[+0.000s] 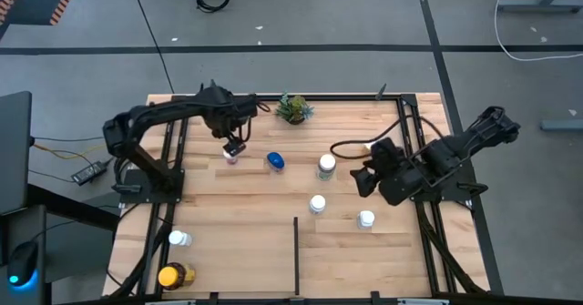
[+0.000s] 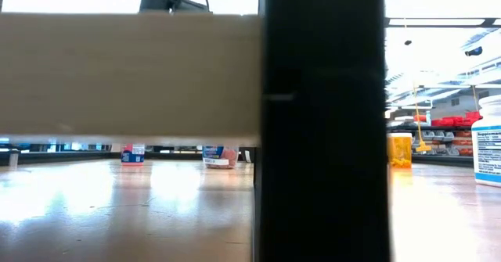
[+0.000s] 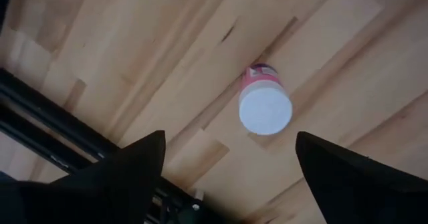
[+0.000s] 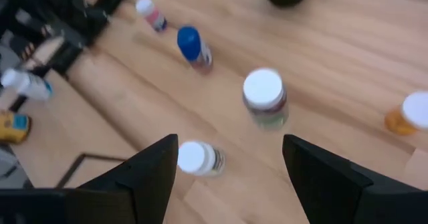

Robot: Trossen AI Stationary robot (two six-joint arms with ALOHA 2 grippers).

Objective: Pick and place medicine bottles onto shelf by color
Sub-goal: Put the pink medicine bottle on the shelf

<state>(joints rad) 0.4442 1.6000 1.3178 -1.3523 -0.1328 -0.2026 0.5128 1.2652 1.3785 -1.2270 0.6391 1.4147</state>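
Several small bottles stand on the light-wood shelf (image 1: 237,250). My left gripper (image 1: 235,145) hovers open just above a pinkish white-capped bottle (image 1: 231,157); in the left wrist view that bottle (image 3: 265,107) stands upright below and ahead of the spread fingers (image 3: 229,138). A blue bottle (image 1: 274,162) and a white-capped bottle (image 1: 326,166) stand to its right. My right gripper (image 1: 364,179) is open and empty near two white-capped bottles (image 1: 317,204) (image 1: 366,218). An orange bottle (image 4: 408,115) shows in the right wrist view.
A white bottle (image 1: 179,238) and an amber bottle with a yellow lid (image 1: 173,275) sit near the front left corner. A short black divider bar (image 1: 296,255) runs in from the front edge. A green potted plant (image 1: 292,108) stands at the far edge. Black rails (image 1: 168,159) bound the sides.
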